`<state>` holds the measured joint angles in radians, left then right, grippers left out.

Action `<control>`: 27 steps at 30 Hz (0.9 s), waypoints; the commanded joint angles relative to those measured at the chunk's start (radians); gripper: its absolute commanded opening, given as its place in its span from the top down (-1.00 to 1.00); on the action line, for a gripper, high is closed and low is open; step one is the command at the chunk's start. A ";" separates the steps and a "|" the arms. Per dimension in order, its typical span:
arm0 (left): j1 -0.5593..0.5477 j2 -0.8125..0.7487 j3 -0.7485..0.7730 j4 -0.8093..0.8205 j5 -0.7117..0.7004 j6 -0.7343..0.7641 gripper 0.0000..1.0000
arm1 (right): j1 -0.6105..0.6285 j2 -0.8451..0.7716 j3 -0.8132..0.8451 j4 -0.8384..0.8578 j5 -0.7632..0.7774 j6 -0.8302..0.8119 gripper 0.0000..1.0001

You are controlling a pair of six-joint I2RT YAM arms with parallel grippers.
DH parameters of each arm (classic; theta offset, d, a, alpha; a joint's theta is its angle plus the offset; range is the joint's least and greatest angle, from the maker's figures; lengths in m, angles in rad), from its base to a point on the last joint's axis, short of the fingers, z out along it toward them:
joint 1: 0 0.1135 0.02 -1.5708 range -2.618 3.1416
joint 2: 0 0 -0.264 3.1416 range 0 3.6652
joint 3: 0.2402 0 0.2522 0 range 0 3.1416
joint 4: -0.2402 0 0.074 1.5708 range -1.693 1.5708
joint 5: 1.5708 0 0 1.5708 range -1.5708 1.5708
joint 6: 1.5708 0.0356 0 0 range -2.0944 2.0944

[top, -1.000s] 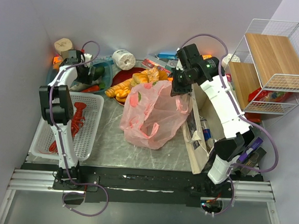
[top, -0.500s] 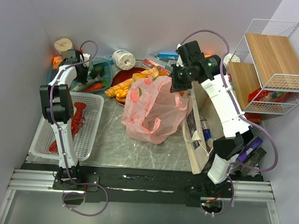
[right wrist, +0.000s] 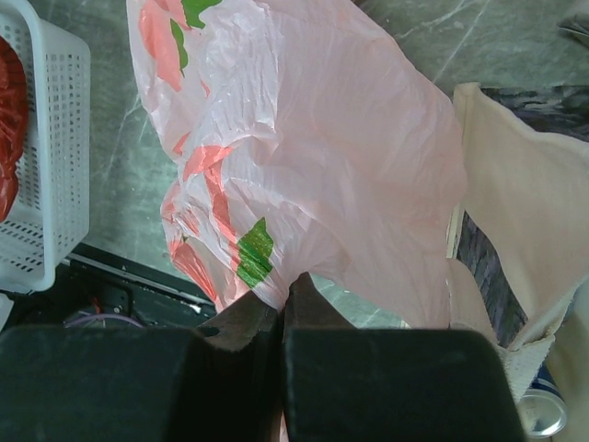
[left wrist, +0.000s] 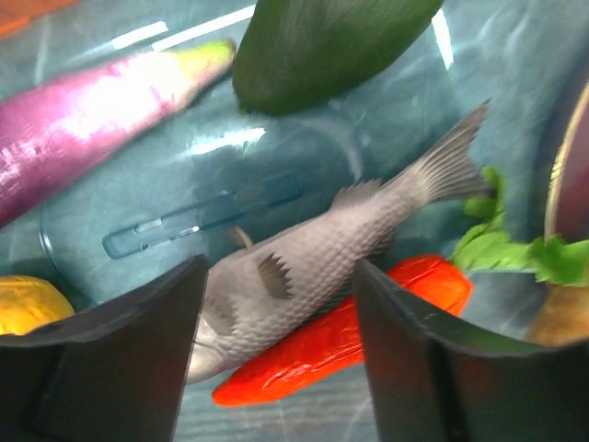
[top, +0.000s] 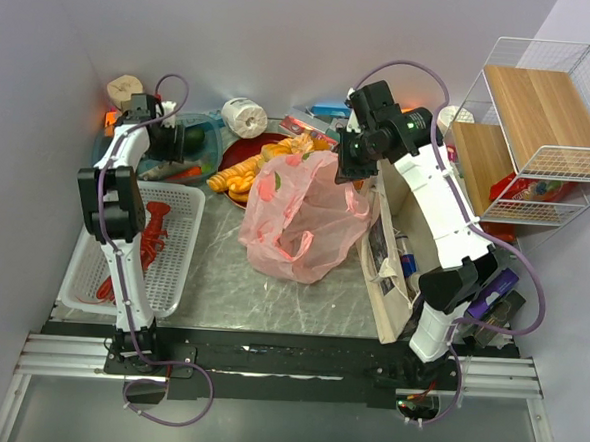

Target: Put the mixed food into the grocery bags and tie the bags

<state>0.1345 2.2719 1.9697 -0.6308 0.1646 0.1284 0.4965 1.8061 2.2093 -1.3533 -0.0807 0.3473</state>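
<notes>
The left gripper [left wrist: 278,276] is hovering with jaws spread wide, a grey fish [left wrist: 386,216] and the red pepper [left wrist: 368,327] lying between them and the purple eggplant [left wrist: 92,115] farther ahead to their left. The right gripper [right wrist: 283,296] is pinching the edge of the pink bag [right wrist: 350,138] in closed jaws, the canvas tote [right wrist: 525,212] lying to their right.

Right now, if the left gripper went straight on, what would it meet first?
Probably the grey toy fish, which lies over a red vegetable between the open fingers of the left gripper; depth unclear.
</notes>
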 commanded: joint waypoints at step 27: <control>0.017 -0.014 -0.008 -0.021 0.125 -0.062 0.98 | -0.024 0.018 0.055 -0.213 0.012 -0.007 1.00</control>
<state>0.1604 2.3112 1.9694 -0.6708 0.2535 0.1104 0.4805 1.8156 2.2116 -1.3537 -0.0723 0.3470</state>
